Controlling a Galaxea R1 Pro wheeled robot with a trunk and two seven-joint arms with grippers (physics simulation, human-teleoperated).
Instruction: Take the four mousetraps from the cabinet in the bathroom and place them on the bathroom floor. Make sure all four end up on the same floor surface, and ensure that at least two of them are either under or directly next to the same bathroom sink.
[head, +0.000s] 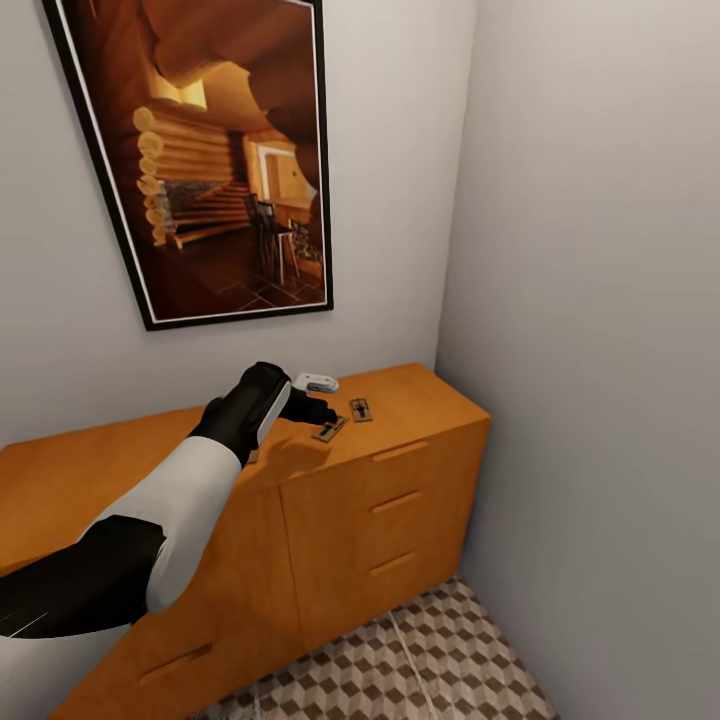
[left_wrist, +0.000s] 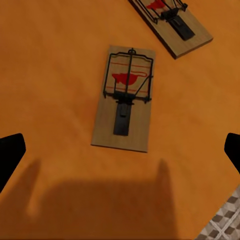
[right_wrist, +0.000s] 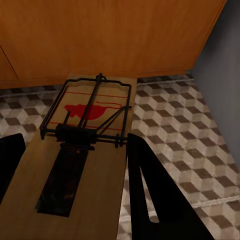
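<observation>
Two mousetraps lie on top of the orange-brown cabinet (head: 420, 400) near its right end: one mousetrap (head: 330, 430) close to the front edge, another mousetrap (head: 361, 409) just behind it. My left gripper (head: 312, 410) hovers over them, open. In the left wrist view the nearer mousetrap (left_wrist: 125, 100) lies flat between and ahead of the spread fingers (left_wrist: 10, 155), and the second mousetrap (left_wrist: 172, 22) lies beyond it. My right gripper (right_wrist: 75, 185) is shut on a third mousetrap (right_wrist: 85, 125), held low above the cube-pattern floor (right_wrist: 175, 125) in front of the cabinet (right_wrist: 110, 35).
A small white part of my left gripper's wrist shows above the cabinet top. A large framed picture (head: 200, 150) hangs above. The grey side wall (head: 600, 350) stands close on the right, leaving a narrow strip of tiled floor (head: 420, 660).
</observation>
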